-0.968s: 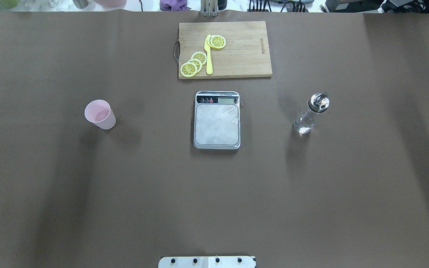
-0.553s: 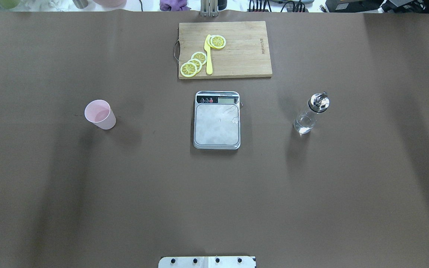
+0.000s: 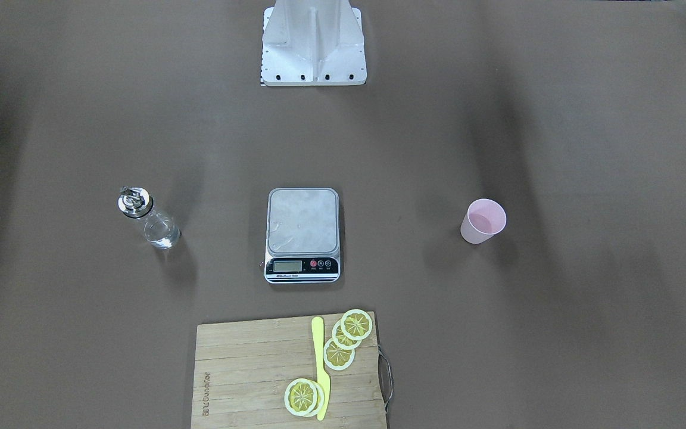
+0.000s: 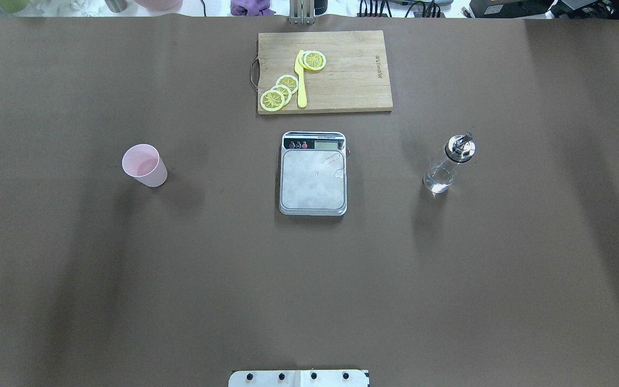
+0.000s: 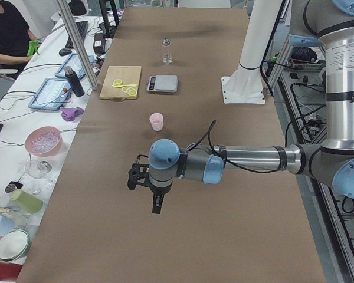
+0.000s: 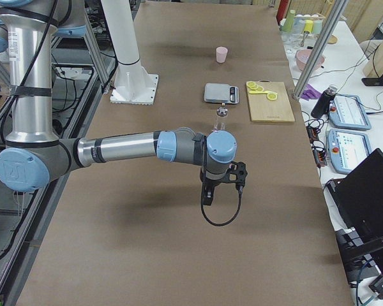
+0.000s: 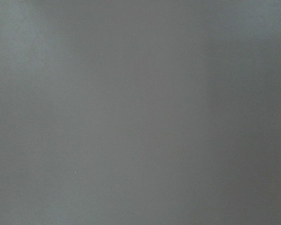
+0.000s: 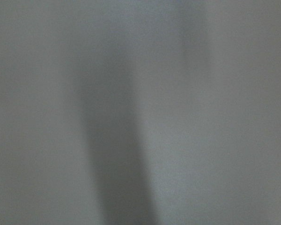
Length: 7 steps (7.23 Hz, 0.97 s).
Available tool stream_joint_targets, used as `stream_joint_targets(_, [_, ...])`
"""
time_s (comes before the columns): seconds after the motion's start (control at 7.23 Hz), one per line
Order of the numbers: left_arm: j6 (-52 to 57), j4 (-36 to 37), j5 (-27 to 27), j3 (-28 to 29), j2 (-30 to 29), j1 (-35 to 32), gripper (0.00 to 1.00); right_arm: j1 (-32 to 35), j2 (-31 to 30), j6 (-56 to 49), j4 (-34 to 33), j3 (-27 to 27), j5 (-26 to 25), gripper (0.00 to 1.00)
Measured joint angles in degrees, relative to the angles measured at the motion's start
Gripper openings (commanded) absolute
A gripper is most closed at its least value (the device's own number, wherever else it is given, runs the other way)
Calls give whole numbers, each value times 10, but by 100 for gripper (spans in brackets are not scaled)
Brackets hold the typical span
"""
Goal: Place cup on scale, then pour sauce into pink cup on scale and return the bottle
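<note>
The pink cup (image 4: 144, 165) stands upright on the brown table, left of the scale (image 4: 313, 180), whose steel platform is bare. The clear bottle (image 4: 446, 164) with a silver pourer cap stands upright to the scale's right. The front-facing view shows the cup (image 3: 483, 221), scale (image 3: 303, 229) and bottle (image 3: 146, 219) mirrored. My left gripper (image 5: 156, 206) hangs over bare table well short of the cup (image 5: 157, 121). My right gripper (image 6: 206, 197) hangs short of the bottle (image 6: 221, 119). Both show only in side views, so I cannot tell if they are open. Both wrist views show only blurred tabletop.
A wooden cutting board (image 4: 342, 75) lies behind the scale with lemon slices (image 4: 280, 91) and a yellow knife (image 4: 301, 80) on it. The robot base plate (image 4: 299, 378) sits at the near table edge. Bowls, cups and tablets sit on a side bench (image 5: 44, 141).
</note>
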Motion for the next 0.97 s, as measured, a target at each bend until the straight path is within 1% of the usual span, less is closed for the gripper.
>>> stream_joint_targets(0.97, [2,2,-4,-2,6,0,98,0,7,-1,6,9,-4,100])
